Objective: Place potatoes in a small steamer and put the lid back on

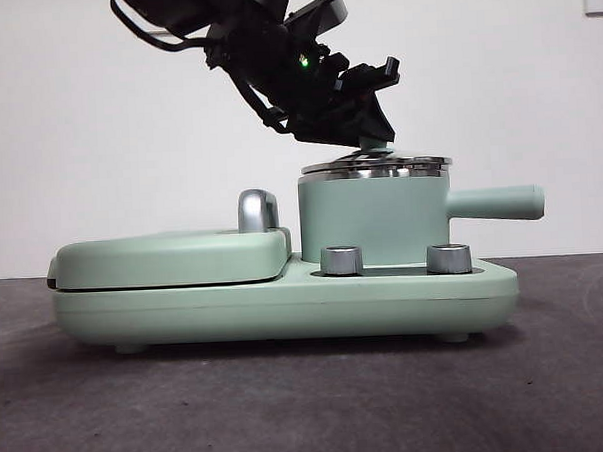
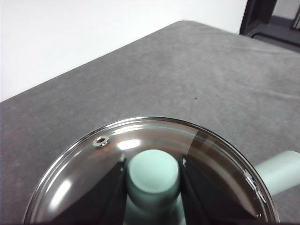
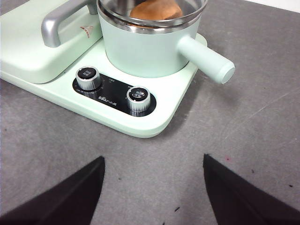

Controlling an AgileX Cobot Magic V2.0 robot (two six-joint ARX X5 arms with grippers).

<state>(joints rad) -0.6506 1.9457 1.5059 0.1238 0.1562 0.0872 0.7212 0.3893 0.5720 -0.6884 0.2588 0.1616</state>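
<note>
Two steel dials (image 1: 395, 259) front our view. Our left claw (image 2: 153, 185) pinches the lid (image 1: 376, 167) knob atop the steamer (image 1: 374, 221); the right claw (image 3: 154, 187) gapes empty. Releasing off-centre could leave it tilted.

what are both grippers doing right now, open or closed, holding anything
Left gripper: shut on the lid knob, lid on the small steamer.
Right gripper: open, holding nothing, hanging over the table in front of the cooker.
</note>
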